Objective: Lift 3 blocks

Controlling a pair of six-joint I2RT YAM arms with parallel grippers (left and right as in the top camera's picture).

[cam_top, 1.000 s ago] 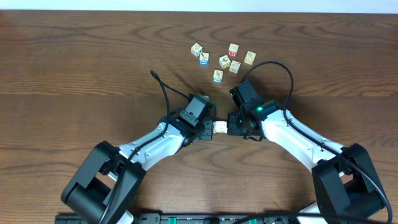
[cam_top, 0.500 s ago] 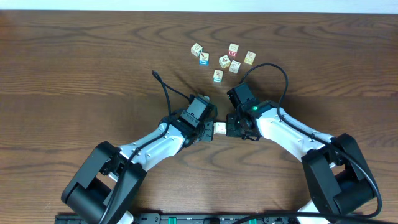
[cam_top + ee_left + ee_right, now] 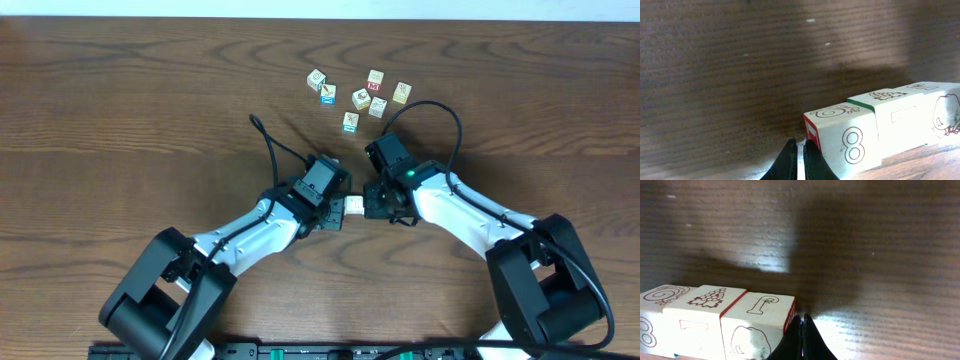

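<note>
The three blocks (image 3: 353, 206) lie as a short row just below the centre of the overhead frame, set face to face and wedged between the tips of the left arm (image 3: 250, 232) and the right arm (image 3: 470, 215). The left jaws are clenched, their fingertips (image 3: 788, 160) pressed together with nothing between them. They are set against the red-edged end of the block printed with an 8 (image 3: 842, 144), at the lower middle of the left wrist view. The right jaws are likewise clenched on nothing, their fingertips (image 3: 796, 337) butted against the opposite end of the row. That end is the block marked with a curled letter (image 3: 760, 322), at the lower left of the right wrist view. The row is thus gripped by end pressure only, not by a grasp around any block. Whether it is still clear of the desk (image 3: 120, 120) cannot be told from these views. The step in hand is judged to be the setting down of the whole row at once. To be done well, the inward push should be equal from both sides and in line with the row, since an offset push would be likely to buckle the middle block (image 3: 892, 117) out. Both arms should be lowered at one rate and level, with no twist at either wrist. The loose cubes (image 3: 361, 96) at the upper centre of the overhead frame lie well apart from the row and need not be disturbed.
</note>
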